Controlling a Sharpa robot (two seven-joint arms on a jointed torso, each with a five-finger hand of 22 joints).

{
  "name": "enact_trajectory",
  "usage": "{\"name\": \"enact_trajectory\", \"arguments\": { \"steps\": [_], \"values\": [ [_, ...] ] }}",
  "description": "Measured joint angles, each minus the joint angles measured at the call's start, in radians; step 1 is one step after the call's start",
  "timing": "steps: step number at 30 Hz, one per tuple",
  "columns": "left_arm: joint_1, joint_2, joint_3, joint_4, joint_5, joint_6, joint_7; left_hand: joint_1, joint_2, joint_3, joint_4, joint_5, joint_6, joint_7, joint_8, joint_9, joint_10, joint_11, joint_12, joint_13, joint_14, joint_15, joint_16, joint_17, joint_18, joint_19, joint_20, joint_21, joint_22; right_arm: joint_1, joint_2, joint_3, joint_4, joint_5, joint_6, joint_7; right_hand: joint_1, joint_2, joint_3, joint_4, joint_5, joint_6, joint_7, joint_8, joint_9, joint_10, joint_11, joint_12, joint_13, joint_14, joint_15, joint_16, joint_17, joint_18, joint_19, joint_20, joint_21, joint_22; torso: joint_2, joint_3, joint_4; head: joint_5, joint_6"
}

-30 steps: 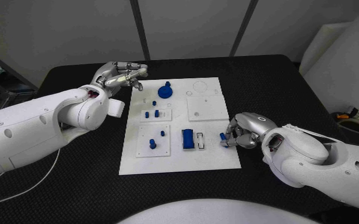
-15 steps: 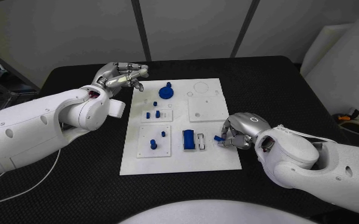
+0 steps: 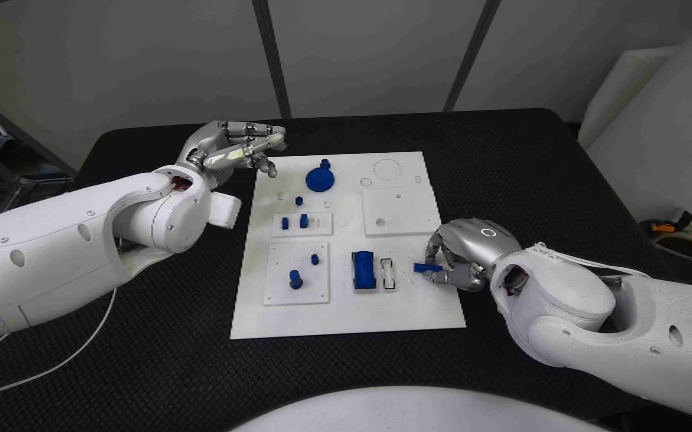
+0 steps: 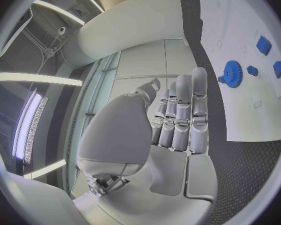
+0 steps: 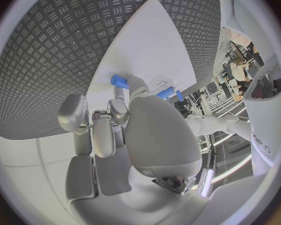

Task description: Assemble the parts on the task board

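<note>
The white task board [image 3: 346, 314] lies mid-table. On it are a blue gear [image 3: 320, 178], several small blue pegs [image 3: 294, 277] standing in two raised white plates, and a blue block [image 3: 364, 270] next to a narrow white slot [image 3: 387, 272]. My right hand [image 3: 464, 252] sits at the board's right edge and pinches a small blue piece [image 3: 428, 268] just right of the slot; the right wrist view shows this piece [image 5: 118, 80] at the fingertips over the board [image 5: 147, 50]. My left hand [image 3: 231, 147] hovers off the board's far left corner, holding nothing, its fingers [image 4: 181, 110] stretched out beside the gear [image 4: 232, 74].
A raised white square plate [image 3: 398, 208] sits at the board's right middle, with round recesses [image 3: 387, 166] beyond it. Black table [image 3: 534, 172] surrounds the board. A white object [image 3: 635, 102] stands past the table's far right corner.
My right hand has turned slightly over the board's right edge with the blue piece, keeping it about as far from the slot. The left hand has stayed put.
</note>
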Motion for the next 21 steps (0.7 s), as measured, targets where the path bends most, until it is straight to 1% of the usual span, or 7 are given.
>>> {"name": "enact_trajectory", "arguments": {
  "steps": [2,4,5,7,10,13,21],
  "values": [
    [0.0,0.0,0.0,0.0,0.0,0.0,0.0,0.0,0.0,0.0,0.0,0.0,0.0,0.0,0.0,0.0,0.0,0.0,0.0,0.0,0.0,0.0,0.0,0.0,0.0,0.0,0.0,0.0,0.0,0.0,-0.005,0.0,0.005,0.025,-0.003,-0.002,0.003,-0.003,0.044,0.013,0.0,-0.003,0.004,0.004,0.009,0.0,0.0,0.0,-0.008,0.0,0.0,0.0,0.0,0.0,0.0,0.0,0.001,0.004,0.0,-0.0001,0.0001,0.0,0.0],
    [0.0,0.0,0.0,0.0,0.0,0.0,0.0,0.0,0.0,0.0,0.0,0.0,0.0,0.0,0.0,0.0,0.0,0.0,0.0,0.0,0.0,0.0,0.0,0.0,0.0,0.0,0.0,0.0,0.0,0.001,-0.011,0.001,0.011,0.056,-0.009,-0.005,0.008,-0.015,0.127,0.092,0.0,-0.004,0.003,0.004,0.013,0.007,0.001,0.0,-0.005,0.0,0.0,0.0,0.0,0.0,0.0,0.0,0.009,0.011,0.0,-0.0003,0.0003,0.0,0.0],
    [0.0,0.0,0.0,0.0,0.0,0.0,0.0,0.0,0.0,0.0,0.0,0.0,0.0,0.0,0.0,0.0,0.0,0.0,0.0,0.0,0.0,0.0,0.0,0.0,0.0,0.0,0.0,0.0,0.0,0.001,-0.013,0.001,0.013,0.072,-0.013,-0.006,-0.001,-0.025,0.144,0.109,0.0,-0.004,0.003,0.005,0.013,0.012,0.0,-0.003,-0.004,0.0,0.0,0.0,0.0,0.0,0.0,0.0,0.012,0.013,0.0,-0.0004,0.0005,0.0,0.0],
    [0.0,0.0,0.0,0.0,0.0,0.0,0.0,0.0,0.0,0.0,0.0,0.0,0.0,0.0,0.0,0.0,0.0,0.0,0.0,0.0,0.0,0.0,0.0,0.0,0.0,0.0,0.0,0.0,0.0,0.001,-0.019,0.001,0.018,0.112,-0.024,-0.009,-0.018,-0.054,0.182,0.111,-0.001,-0.004,0.003,0.02,0.042,0.015,-0.004,0.004,0.008,-0.002,-0.002,0.0,0.0,0.0,0.0,0.0,0.012,0.014,0.0,-0.0005,0.0012,0.0,-0.001],
    [0.0,0.0,0.0,0.0,0.0,0.0,0.0,0.0,0.0,0.0,0.0,0.0,0.0,0.0,0.0,0.0,0.0,0.0,0.0,0.0,0.0,0.0,0.0,0.0,0.0,0.0,0.0,0.0,0.0,0.0,-0.027,0.0,0.027,0.173,-0.045,-0.012,-0.06,-0.072,0.224,0.104,-0.011,-0.003,0.003,0.028,0.058,0.017,-0.005,0.004,0.008,-0.003,-0.004,0.0,0.0,0.0,0.0,0.0,0.012,0.016,0.0,-0.0005,0.0014,0.0,-0.001],
    [0.0,0.0,0.0,0.001,0.0,0.0,0.0,0.0,0.0,0.0,0.0,0.0,0.0,0.0,0.0,0.0,0.0,0.0,0.0,0.0,0.0,0.0,0.0,0.0,0.0,0.0,0.0,0.0,0.0,-0.002,-0.03,-0.002,0.035,0.219,-0.068,-0.012,-0.089,-0.082,0.275,0.062,-0.018,-0.003,0.003,0.029,0.058,0.021,-0.002,0.008,0.01,-0.003,-0.004,0.0,0.0,0.0,0.0,0.0,0.012,0.016,0.0,-0.0006,0.0014,0.002,-0.001],
    [0.0,0.0,0.0,0.002,0.0,0.0,0.0,0.0,0.0,0.0,0.0,0.0,0.0,0.0,0.0,0.0,0.0,0.0,0.0,0.0,0.0,0.0,0.0,0.0,0.0,0.0,0.0,0.0,0.0,-0.008,-0.021,-0.009,0.041,0.323,-0.147,-0.004,-0.148,-0.091,0.333,0.02,-0.026,-0.003,0.003,0.027,0.065,0.03,-0.004,0.029,0.025,-0.003,-0.004,0.011,0.0,0.0,0.004,-0.004,0.016,0.026,0.0,-0.0006,0.0012,0.005,-0.003]
  ]
}}
